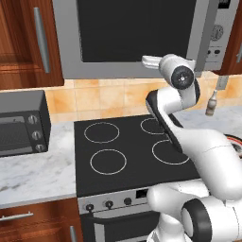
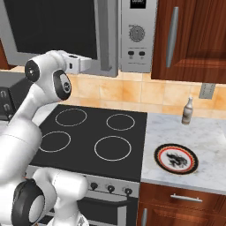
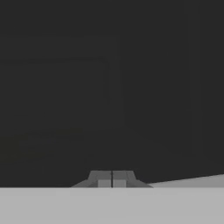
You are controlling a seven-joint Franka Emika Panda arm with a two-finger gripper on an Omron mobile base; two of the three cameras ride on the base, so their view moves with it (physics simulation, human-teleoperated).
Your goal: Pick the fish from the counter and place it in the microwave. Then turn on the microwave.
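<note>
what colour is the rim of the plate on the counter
Black, with a thinner red ring inside; plate shows best in the right base view.

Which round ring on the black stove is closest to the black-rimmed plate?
The front right ring: it sits beside the counter where the black-rimmed plate lies.

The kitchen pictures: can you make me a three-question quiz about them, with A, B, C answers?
1. Where is the black-rimmed plate?
A. on the stovetop
B. on the counter, right of the stovetop
C. inside the toaster oven

2. How many rings are drawn on the stovetop?
A. two
B. four
C. six

3. How do the robot's fingers stand in the hand view?
A. pressed together
B. wide apart
C. wrapped around a bottle

Answers:
1 B, the right base view shows the plate lying on the marble top beside the stove.
2 B, four white circles show on the black surface.
3 A, the two tips meet with no gap and nothing between them.
</note>
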